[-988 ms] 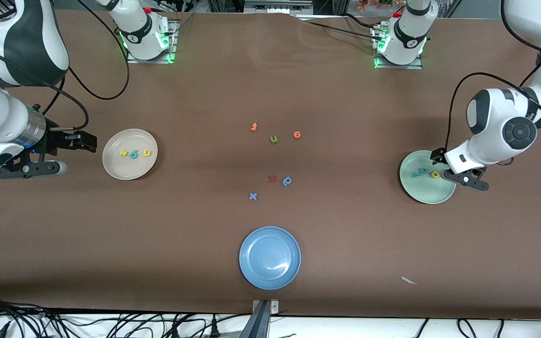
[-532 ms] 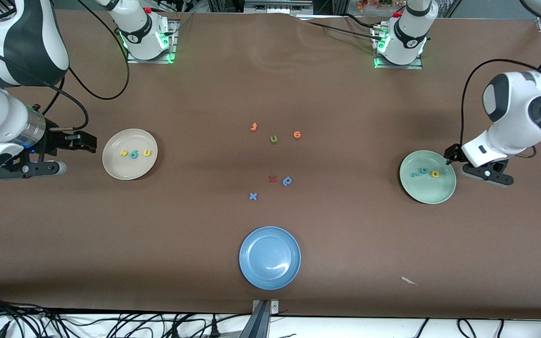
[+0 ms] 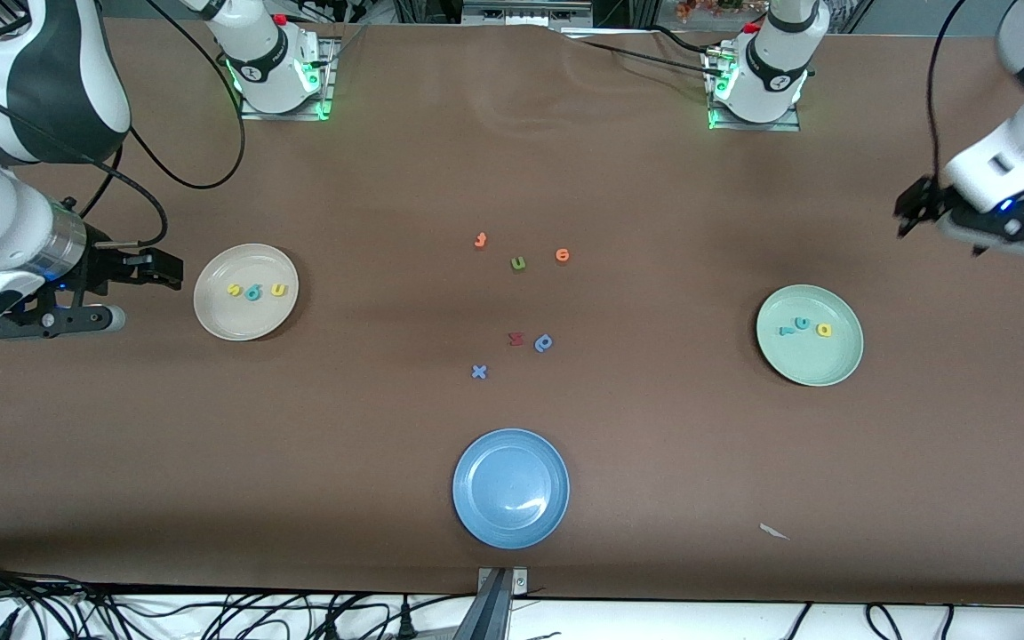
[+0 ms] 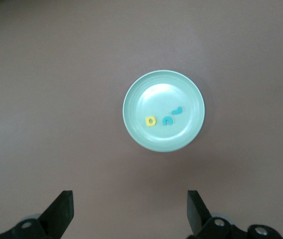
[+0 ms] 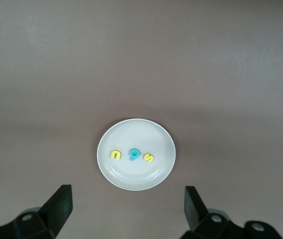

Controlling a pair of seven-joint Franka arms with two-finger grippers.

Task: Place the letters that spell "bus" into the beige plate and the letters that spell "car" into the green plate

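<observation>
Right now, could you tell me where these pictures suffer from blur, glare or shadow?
Front view: the left gripper is smeared by motion blur, the blue plate carries a white glare streak, and soft shadows of the arms darken the table. Left wrist view: sharp on the green plate, with a pale sheen on its floor. Right wrist view: even light on the beige plate, the gripper's fingers dark.

Setting: robotics lab. Evidence: two arm bases [image 3: 281, 76] bolted at twelve o'clock with green status lights; brown-covered table [image 3: 512, 160]; loose cables [image 3: 210, 613] at six o'clock, along table edge.
</observation>
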